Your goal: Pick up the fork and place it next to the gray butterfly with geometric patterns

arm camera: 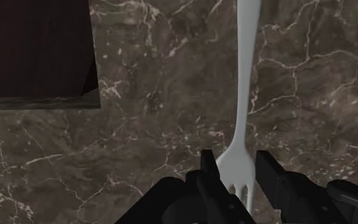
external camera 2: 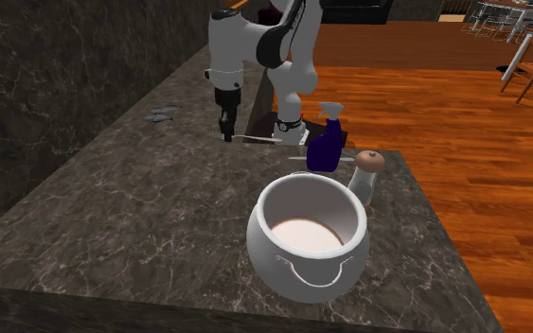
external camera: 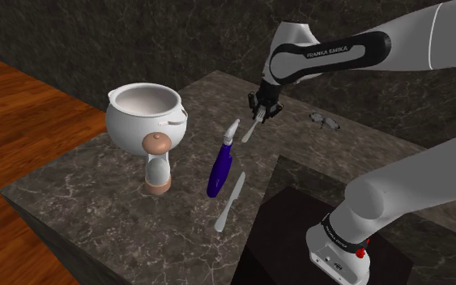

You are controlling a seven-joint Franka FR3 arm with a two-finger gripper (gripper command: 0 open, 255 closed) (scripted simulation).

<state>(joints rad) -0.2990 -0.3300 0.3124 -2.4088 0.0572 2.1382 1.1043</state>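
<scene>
— Fork [arm camera: 244, 76]: pale grey-white, smooth, matte. Slim straight handle, widening to a flat tined head. Where?
— Pinched at the tined head by gripper [arm camera: 236, 159], with handle running away over dark countertop [arm camera: 171, 95]. In shoulder view, slanting down from the gripper, between spray bottle [external camera: 221, 166] and butterfly [external camera: 325, 121]. Touching stone or clear of it: cannot tell.
— Gripper state?
— Clenched on fork, with black blocky fingers [arm camera: 208, 165] pressed to either edge of the head.
— Butterfly?
— Small, flat, grey, angular wings. Lying on countertop near wall [external camera: 137, 32], apart from fork.
— Surface?
— Dark brown-grey marble look, threaded with thin white veins. Same pattern on wall.
— Other items?
— Round white pot [external camera: 143, 113]: bulbous, thin looped handle on the side, pale matte inside. Just beside it, hourglass-shaped mill [external camera: 158, 166]: white body, tan rounded knob, tan base. Spray bottle deep blue, glossy, white trigger top, standing upright. Pale knife [external camera: 231, 201] flat next to bottle, near countertop's edge. Boxy stand [arm camera: 37, 51]: dark maroon, faint vertical streaks, square corner. Reddish plank floor [external camera: 15, 97] beyond countertop.
</scene>
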